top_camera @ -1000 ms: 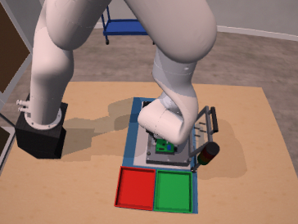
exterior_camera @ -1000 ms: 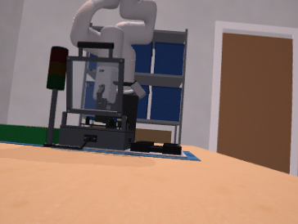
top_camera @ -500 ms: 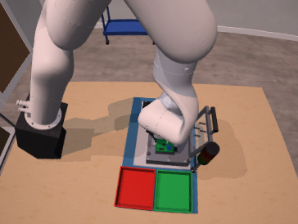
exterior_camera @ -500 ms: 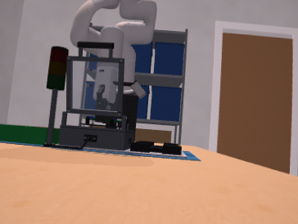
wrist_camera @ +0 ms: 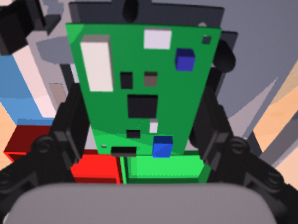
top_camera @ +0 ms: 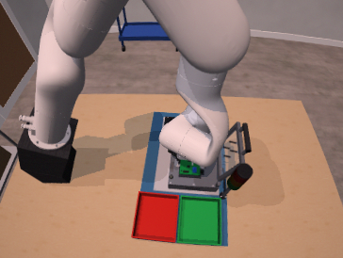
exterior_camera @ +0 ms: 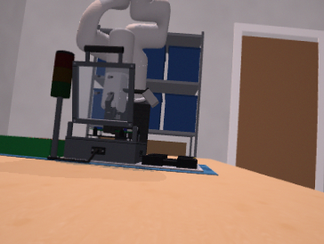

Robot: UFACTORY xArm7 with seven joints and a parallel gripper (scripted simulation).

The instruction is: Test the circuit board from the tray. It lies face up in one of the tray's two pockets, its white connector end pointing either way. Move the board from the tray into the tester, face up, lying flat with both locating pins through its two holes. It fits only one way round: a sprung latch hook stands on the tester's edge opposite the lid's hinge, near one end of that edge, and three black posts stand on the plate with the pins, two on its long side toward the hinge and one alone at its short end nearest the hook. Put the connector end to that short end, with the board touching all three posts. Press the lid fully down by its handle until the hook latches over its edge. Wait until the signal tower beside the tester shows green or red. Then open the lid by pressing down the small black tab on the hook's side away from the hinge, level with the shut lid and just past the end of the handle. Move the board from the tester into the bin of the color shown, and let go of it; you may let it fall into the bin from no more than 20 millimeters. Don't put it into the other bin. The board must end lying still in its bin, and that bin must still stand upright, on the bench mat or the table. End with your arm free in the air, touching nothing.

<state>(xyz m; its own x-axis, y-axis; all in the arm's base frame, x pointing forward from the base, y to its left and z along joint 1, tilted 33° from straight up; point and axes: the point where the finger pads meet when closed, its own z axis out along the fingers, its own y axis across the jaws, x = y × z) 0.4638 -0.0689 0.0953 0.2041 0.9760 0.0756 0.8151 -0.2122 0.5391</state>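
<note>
circuit board (wrist_camera: 145, 90) between closed gripper (wrist_camera: 145, 135) fingers, above tester (top_camera: 195, 181).

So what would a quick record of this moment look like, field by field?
Gripper: shut on the circuit board, fingers on its two long edges
Board: face up, over the tester; whether seated, cannot tell
Lid: open, standing upright
Signal tower: no lamp looks lit
Bins: red bin and green bin, side by side, nothing visible inside
</note>
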